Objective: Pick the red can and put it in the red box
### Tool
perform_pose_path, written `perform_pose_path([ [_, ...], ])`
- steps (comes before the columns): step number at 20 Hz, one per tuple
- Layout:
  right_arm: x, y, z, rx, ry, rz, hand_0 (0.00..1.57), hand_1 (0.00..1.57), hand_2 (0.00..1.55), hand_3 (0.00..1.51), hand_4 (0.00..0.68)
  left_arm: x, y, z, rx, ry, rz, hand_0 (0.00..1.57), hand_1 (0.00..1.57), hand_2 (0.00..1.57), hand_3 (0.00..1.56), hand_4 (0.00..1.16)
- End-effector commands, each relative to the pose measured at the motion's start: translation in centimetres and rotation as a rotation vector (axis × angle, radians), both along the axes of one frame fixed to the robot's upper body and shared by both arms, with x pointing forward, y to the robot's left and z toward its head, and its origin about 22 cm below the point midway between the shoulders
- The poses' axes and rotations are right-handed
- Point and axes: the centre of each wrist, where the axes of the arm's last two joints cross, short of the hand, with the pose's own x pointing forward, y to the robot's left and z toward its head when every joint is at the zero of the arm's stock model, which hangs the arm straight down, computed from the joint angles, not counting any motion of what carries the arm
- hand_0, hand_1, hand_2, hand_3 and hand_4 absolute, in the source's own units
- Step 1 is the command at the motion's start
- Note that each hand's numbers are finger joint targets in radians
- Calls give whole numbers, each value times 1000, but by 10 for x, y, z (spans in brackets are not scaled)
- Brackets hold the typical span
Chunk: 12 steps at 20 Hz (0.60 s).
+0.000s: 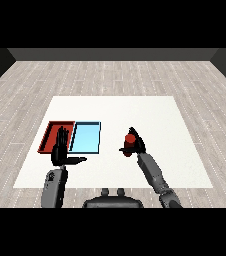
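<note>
The red can [130, 139] stands upright in the right hand [136, 146], whose black fingers and thumb curl round it so that only its top and part of its side show. Whether the can's base touches the white tabletop [150, 112] or sits just above it cannot be told from this view. The right forearm [153, 172] runs from the hand down toward the lower right corner.

To the left of that hand, well apart from the can, lies the light blue tray [86, 137], flat on the tabletop. The red tray [51, 132] lies just beside it, touching or nearly touching along the shared edge, on the side farther from the can.

The left hand [61, 149] is raised with its fingers straight and pointing away from the robot, thumb stretched out toward the right, holding nothing. It overlaps the near right part of the red tray in the view, its fingertips over the tray's inside; whether it touches the tray cannot be told. Its grey forearm [54, 187] drops toward the lower left.

Beyond the tabletop spreads a pale wooden floor [115, 75].
</note>
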Motion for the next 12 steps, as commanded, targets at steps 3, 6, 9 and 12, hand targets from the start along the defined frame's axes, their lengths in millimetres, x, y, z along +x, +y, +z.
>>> perform_pose_path([
  [3, 4, -16, -5, -106, 11, -107, 1465, 1465, 1460, 1421, 614, 3, -2, 15, 0, 0, 1, 0, 0, 0, 0, 0],
  [6, 10, 10, 6, -115, 10, -111, 1472, 1472, 1456, 1404, 600, 0, -9, 9, 16, -5, -3, 0, 0, 0, 0, 0],
  [9, 3, 3, 0, -130, -18, -79, 1460, 1460, 1446, 1401, 587, 6, -11, 19, 3, -1, -22, 0, 0, 0, 0, 0],
  [12, -14, -5, 8, -162, -24, -90, 1473, 1473, 1443, 1385, 597, 11, -1, -1, 3, 17, -8, 0, 0, 0, 0, 0],
])
